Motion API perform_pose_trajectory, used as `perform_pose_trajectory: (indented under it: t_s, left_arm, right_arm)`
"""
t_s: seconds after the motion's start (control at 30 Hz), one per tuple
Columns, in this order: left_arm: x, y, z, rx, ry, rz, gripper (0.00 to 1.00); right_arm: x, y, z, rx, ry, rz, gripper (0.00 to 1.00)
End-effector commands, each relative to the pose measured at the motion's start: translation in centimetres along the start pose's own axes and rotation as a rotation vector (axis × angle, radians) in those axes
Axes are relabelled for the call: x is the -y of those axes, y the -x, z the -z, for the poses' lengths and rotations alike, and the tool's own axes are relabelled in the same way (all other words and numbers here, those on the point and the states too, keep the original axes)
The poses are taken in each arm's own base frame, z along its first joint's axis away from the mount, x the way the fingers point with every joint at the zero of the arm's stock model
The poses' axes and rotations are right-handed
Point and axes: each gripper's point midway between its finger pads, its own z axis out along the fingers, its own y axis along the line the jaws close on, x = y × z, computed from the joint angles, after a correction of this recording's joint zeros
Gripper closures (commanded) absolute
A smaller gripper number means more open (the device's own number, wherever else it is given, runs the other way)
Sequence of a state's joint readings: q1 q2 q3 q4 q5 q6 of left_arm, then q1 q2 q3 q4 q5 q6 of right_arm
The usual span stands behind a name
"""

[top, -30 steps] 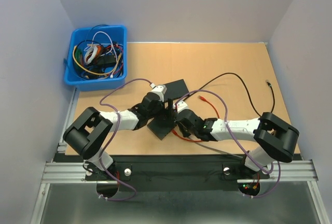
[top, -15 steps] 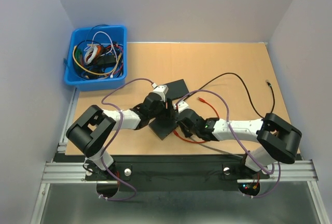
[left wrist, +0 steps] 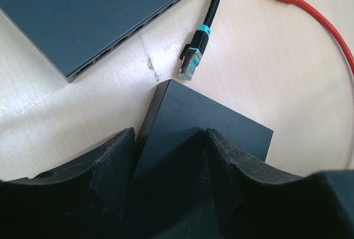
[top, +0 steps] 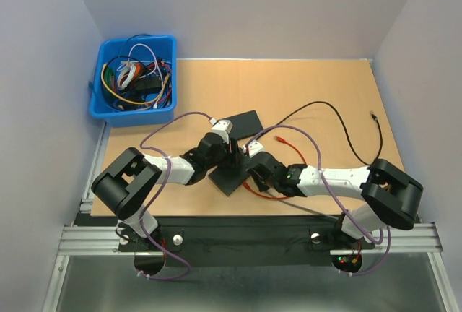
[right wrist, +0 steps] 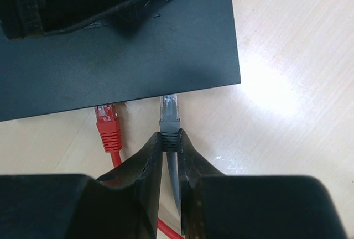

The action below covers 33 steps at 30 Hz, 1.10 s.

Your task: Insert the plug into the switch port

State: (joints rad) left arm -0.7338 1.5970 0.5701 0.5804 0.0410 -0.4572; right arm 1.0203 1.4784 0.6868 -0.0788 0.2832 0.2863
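Grey cable plug w/ clear tip: nose right at the edge of the flat black switch box, not seated, just beside the red plug.
Right gripper: pinched tight on plug's boot.
Left gripper: clamped across the switch, bracing it.
Port: hidden under the edge.
Tip: plug square to the edge, straight push, no tilt; left braces vs sliding.

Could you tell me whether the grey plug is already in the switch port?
Not seated: the grey plug, pinched by the right gripper, shows its clear tip outside the switch.
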Motion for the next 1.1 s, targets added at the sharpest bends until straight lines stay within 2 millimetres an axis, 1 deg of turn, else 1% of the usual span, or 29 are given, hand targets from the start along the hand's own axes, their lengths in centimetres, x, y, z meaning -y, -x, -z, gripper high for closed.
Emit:
perform_pose_trajectory:
  t_s: [0.0, 0.07, 0.17, 0.33, 0.47, 0.6, 0.73, 0.87, 1.07]
  left_arm:
    - [-0.3, -6.0, 1.2, -0.205, 0.013, -0.013, 0.47]
    - [-0.3, -5.9, 1.2, -0.201, 0.016, -0.012, 0.47]
    - [-0.2, -5.9, 1.2, -0.204, 0.011, -0.017, 0.47]
    - [-0.2, -6.0, 1.3, -0.207, 0.011, -0.021, 0.47]
    - [0.0, -6.2, 1.3, -0.208, 0.006, -0.023, 0.48]
    - [0.0, -6.3, 1.3, -0.21, 0.007, -0.026, 0.5]
    - [0.2, -6.3, 1.4, -0.207, 0.006, -0.025, 0.5]
    - [0.4, -6.5, 1.3, -0.213, 0.002, -0.036, 0.5]
    - [0.8, -6.9, 1.1, -0.22, -0.003, -0.057, 0.52]
  right_arm:
    - [-0.7, 5.5, 1.5, 0.197, 0.031, -0.054, 1.0]
    - [-0.5, 5.9, 1.9, 0.212, 0.021, -0.057, 1.0]
    - [-0.2, 6.1, 1.9, 0.217, 0.007, -0.055, 1.0]
    - [-0.2, 5.7, 1.2, 0.197, -0.002, -0.046, 1.0]
    - [-0.1, 5.6, 1.1, 0.195, -0.011, -0.046, 1.0]
    - [0.1, 6.0, 1.2, 0.206, -0.023, -0.043, 1.0]
    - [0.1, 7.2, 1.5, 0.233, -0.032, -0.039, 0.99]
    - [-0.2, 7.9, 1.5, 0.242, -0.024, -0.031, 1.0]
    - [-0.3, 8.1, 1.2, 0.236, -0.021, 0.018, 1.0]
